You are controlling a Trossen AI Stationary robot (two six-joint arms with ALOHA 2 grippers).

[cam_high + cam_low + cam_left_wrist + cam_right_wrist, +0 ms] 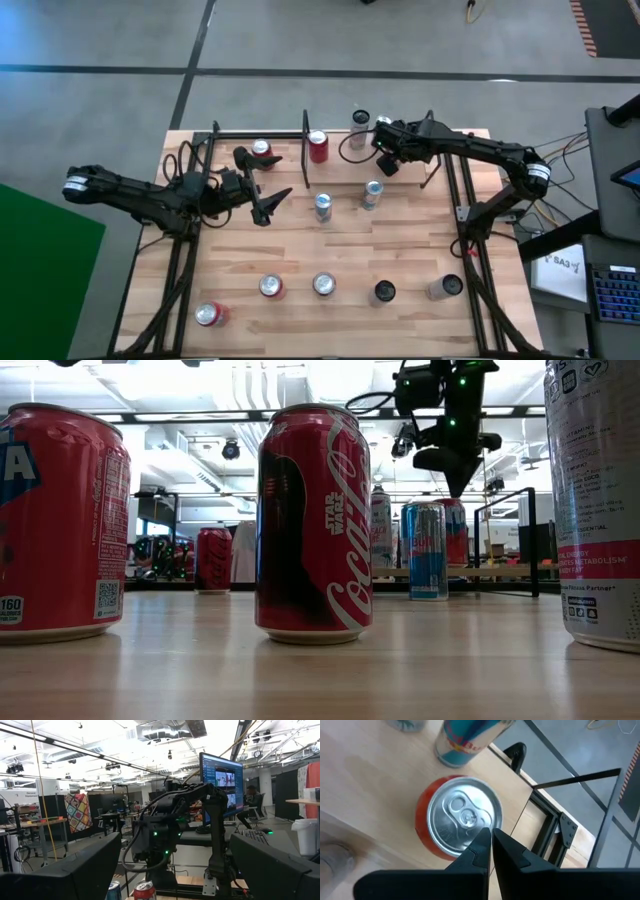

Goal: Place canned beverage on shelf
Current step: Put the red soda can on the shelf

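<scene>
Nearby, 2 blue cans (347, 201) beside shelf (258, 175)

the plank tabletop (400, 250) stands on a grey floor (300, 40) crossed by dark lines. a green panel (40, 270) lies on the floor off the table's left edge, and a blue-lit keyboard (610, 290) sits off its right edge. in the room beyond, a lit monitor (222, 780) stands tall, with a person (252, 795) seated just beside it. a patchwork cloth (77, 812) hangs farther back, a white bin (305, 835) stands near a desk, and silver ducts (165, 730) run along the ceiling.
</scene>
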